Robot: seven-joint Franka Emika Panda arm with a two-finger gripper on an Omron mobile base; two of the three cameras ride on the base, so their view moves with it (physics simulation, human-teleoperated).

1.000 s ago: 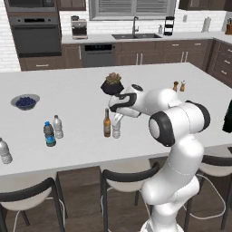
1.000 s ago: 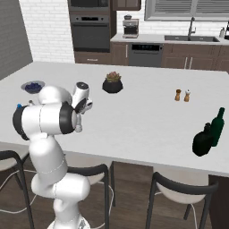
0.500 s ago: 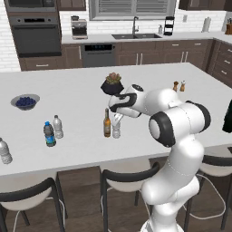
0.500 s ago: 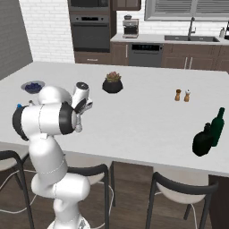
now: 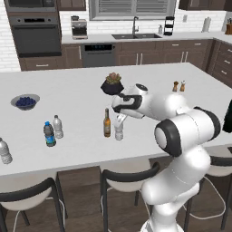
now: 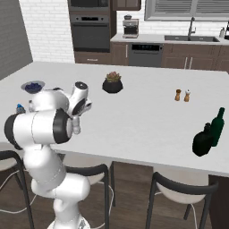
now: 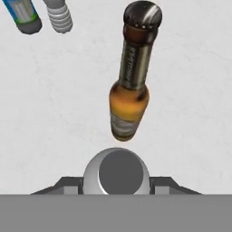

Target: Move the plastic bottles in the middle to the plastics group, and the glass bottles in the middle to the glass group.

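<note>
A clear bottle (image 5: 118,132) in the middle is straddled from above by the gripper (image 5: 119,121); whether the fingers are clamped cannot be told. The amber bottle (image 5: 107,123) stands just beside it. A straight lift is called for next, then a way leftward around the amber bottle to the plastics group (image 5: 5,151).

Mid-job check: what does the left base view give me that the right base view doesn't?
Left base view: the amber bottle standing upright beside a grey-capped bottle at the arm's end, and a lone clear bottle near the counter's left edge. Right base view: two dark green bottles, whole, at the counter's right. Both: the potted plant, the shakers and the blueberry bowl.
</note>
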